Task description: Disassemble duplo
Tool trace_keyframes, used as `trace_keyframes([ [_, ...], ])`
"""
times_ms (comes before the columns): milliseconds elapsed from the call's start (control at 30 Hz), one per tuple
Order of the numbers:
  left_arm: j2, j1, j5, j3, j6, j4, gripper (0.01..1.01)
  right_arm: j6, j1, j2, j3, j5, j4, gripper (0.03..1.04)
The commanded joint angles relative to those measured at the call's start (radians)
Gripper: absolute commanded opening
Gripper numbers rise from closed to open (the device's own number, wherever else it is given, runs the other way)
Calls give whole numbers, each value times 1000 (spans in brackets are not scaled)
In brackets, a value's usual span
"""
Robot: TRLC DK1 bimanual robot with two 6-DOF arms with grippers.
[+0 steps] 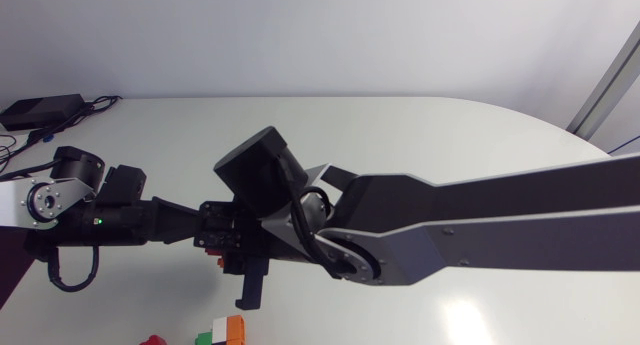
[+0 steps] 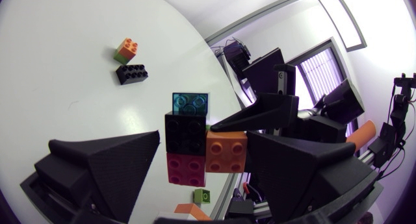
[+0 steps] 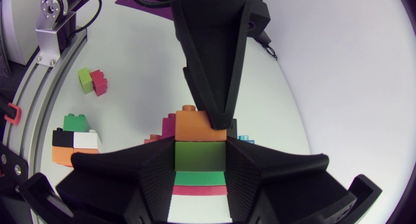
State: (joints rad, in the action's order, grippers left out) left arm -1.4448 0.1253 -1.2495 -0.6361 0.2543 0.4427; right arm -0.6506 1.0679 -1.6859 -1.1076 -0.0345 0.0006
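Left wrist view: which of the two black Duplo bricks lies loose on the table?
The long black brick beside the orange-on-green pair; the square black brick sits in the held stack under a translucent blue brick.

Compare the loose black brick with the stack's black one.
The loose black brick lies on the table, long, eight studs; the other black brick is squarer, four studs, set between a blue brick and a red brick in the duplo stack held by the right gripper. Both black, studs showing.

Stack (image 1: 210, 247) mostly hidden (overhead), bricks (image 1: 235, 331) — edge-cropped
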Motion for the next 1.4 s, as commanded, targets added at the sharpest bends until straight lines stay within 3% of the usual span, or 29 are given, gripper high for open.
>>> trace_keyframes([
  [0,-26,-24,2,-27,22,22,916,-18,12,29,12,-10,30,359],
  [133,-28,-42,4,-27,39,42,908,-18,12,32,12,-13,32,359],
  [400,-29,-50,5,-34,79,80,721,-27,14,31,22,-21,49,359],
  [467,-28,-49,5,-34,85,83,716,-27,14,32,23,-21,49,359],
  [733,-25,-38,2,-36,117,97,407,-44,14,31,34,-31,50,359],
  [1367,-16,-4,2,-37,126,99,402,-141,6,63,92,-110,30,361],
])
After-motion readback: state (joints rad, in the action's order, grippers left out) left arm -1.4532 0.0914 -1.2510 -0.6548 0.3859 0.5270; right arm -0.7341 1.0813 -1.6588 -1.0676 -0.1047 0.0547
